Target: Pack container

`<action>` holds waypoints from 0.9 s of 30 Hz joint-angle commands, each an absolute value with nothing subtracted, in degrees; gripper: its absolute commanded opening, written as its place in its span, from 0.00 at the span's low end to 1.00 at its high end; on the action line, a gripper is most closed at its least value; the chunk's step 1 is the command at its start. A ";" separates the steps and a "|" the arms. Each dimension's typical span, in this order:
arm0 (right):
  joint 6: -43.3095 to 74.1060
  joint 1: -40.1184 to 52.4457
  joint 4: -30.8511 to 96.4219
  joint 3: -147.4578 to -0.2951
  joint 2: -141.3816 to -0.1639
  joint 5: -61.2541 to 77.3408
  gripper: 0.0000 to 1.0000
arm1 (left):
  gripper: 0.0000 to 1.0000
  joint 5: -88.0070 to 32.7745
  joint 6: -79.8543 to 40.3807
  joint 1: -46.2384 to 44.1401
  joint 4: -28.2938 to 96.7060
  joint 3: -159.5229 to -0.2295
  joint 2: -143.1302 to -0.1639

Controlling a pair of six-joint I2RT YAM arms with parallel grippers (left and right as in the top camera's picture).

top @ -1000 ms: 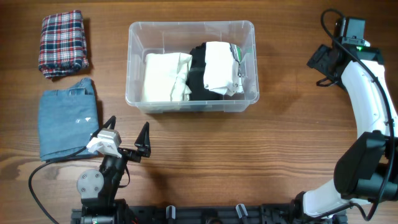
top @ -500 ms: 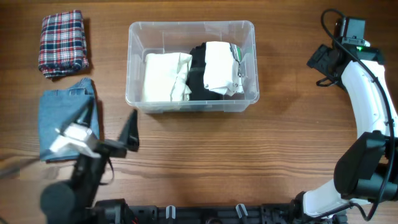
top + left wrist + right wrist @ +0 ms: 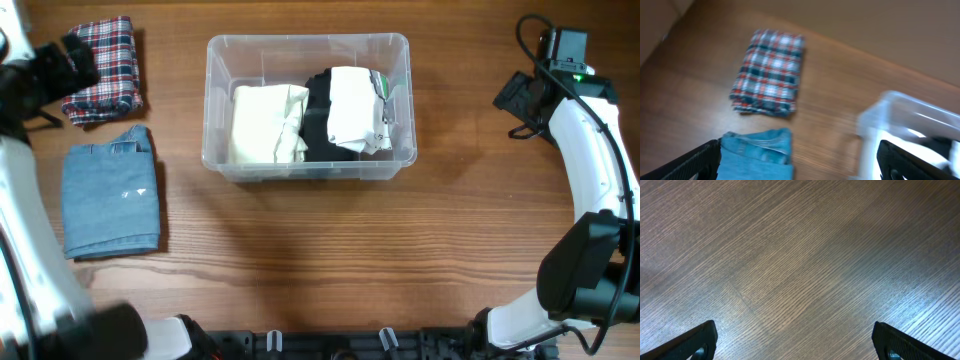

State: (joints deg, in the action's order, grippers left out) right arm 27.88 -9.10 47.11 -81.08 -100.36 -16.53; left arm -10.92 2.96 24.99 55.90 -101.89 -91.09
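Observation:
The container (image 3: 308,40) is a clear plastic tub at the back middle of the table; its corner also shows blurred in the left wrist view (image 3: 910,125). It holds a folded cream cloth (image 3: 265,122) and a folded black and white cloth (image 3: 345,110). A folded plaid cloth (image 3: 100,68) (image 3: 769,72) and folded blue jeans (image 3: 110,195) (image 3: 757,155) lie to its left. My left gripper (image 3: 55,70) (image 3: 800,165) is open and empty, raised above these two cloths. My right gripper (image 3: 518,100) (image 3: 800,342) is open and empty over bare wood, right of the container.
The wooden table (image 3: 330,250) stretches in front of the container. My left arm (image 3: 25,230) runs along the table's left edge. My right arm (image 3: 600,160) stands along the right edge.
My left arm has swung from the table's front up to the far left, and its gripper now hangs over the plaid cloth and jeans. The right arm has not moved.

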 commanded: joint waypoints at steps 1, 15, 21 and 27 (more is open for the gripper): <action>28.62 -9.23 46.92 -81.06 -101.06 -16.43 1.00 | 1.00 -13.41 9.39 30.22 54.43 -103.22 -100.68; 28.60 -9.23 46.92 -81.06 -101.06 -16.45 1.00 | 1.00 -15.81 10.33 33.93 22.55 -103.20 -123.04; 28.62 -9.23 46.92 -81.06 -101.06 -16.43 1.00 | 1.00 -18.04 10.33 33.93 21.15 -103.20 -130.39; 28.62 -9.23 46.92 -81.06 -101.06 -16.45 1.00 | 1.00 -22.81 10.28 33.87 21.65 -103.20 -134.47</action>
